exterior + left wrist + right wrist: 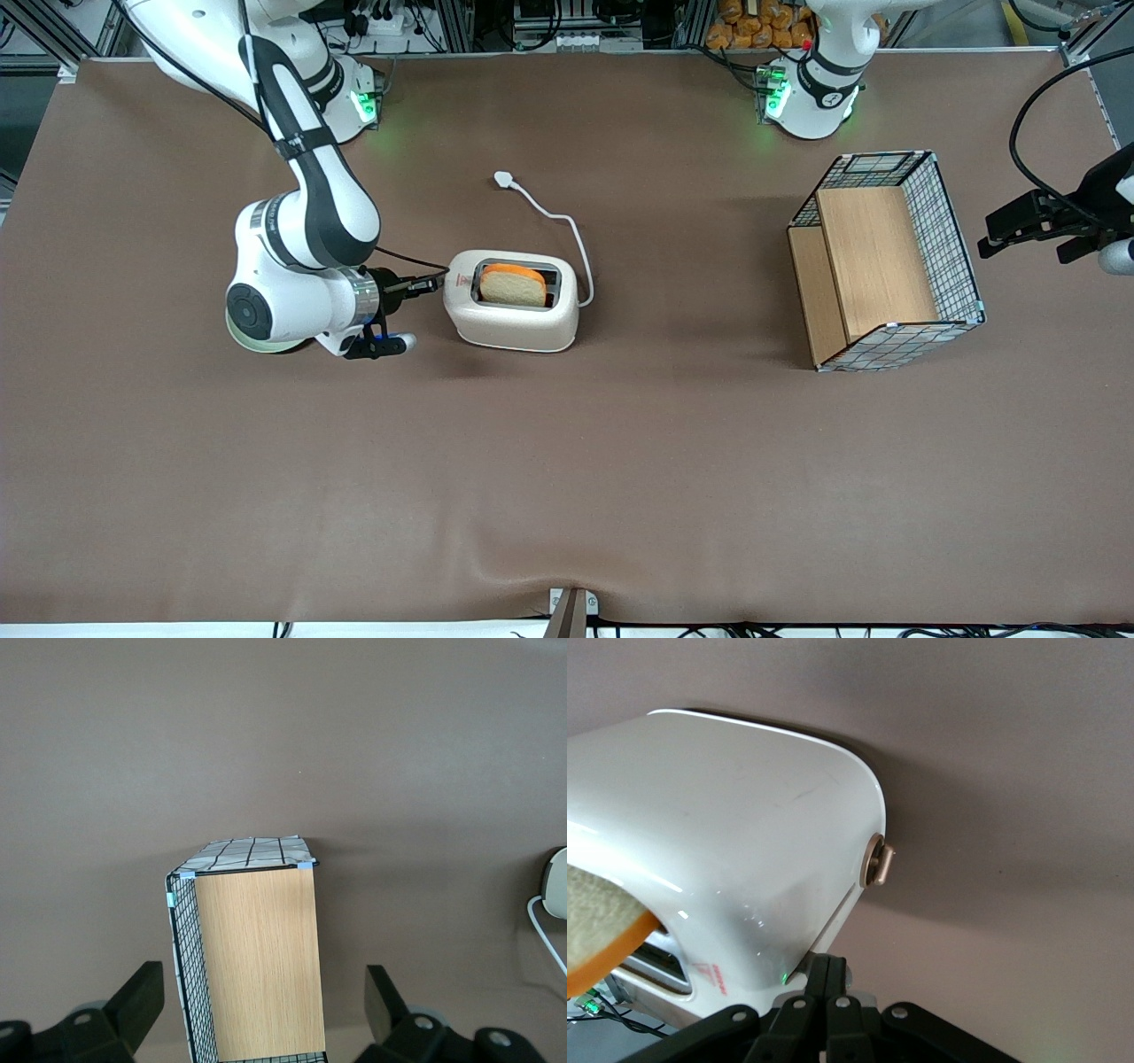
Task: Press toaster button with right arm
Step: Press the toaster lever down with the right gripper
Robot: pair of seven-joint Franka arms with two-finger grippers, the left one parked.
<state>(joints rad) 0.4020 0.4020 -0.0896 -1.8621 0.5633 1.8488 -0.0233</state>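
The cream-white toaster [514, 323] stands mid-table with a slice of toast [512, 286] in its top slot and a red mark [713, 974] on its top. My right arm [310, 204] reaches in low from the working arm's end. Its gripper [438, 283] [829, 964] is shut with nothing held, its tips against the toaster's narrow end beside the red mark. The toaster button [849, 976] shows only as a sliver of grey at the fingertips; the rest is hidden by them. A tan round knob [877, 861] sticks out lower on the same end.
The toaster's white cord [567, 226] runs away from the front camera to a plug [504, 179]. A wire-and-wood basket [886, 261] [252, 957] lies on its side toward the parked arm's end of the table.
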